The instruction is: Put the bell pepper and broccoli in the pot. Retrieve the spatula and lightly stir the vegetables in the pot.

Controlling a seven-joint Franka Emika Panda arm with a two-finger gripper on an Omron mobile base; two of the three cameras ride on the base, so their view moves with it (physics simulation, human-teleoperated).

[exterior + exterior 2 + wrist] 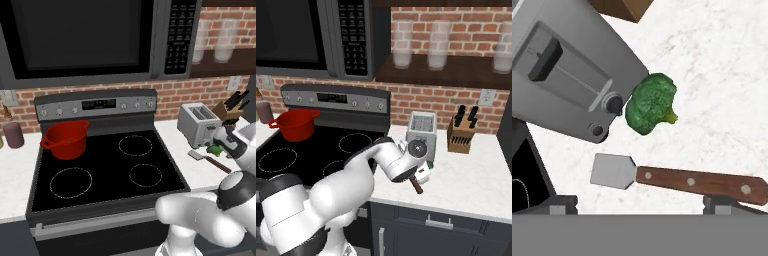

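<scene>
The white arm rises from the base, bends at a dark elbow joint and reaches forward to the right, its wrist tipped downward. The gripper hangs low and points down, its jaws spread wide with nothing between them; the two dark fingertips stand well apart.

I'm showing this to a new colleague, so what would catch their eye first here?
Probably the red pot on the stove's back left burner. Next, the green broccoli on the white counter against the toaster, with the wooden-handled spatula lying beside it, under the open tool.
</scene>
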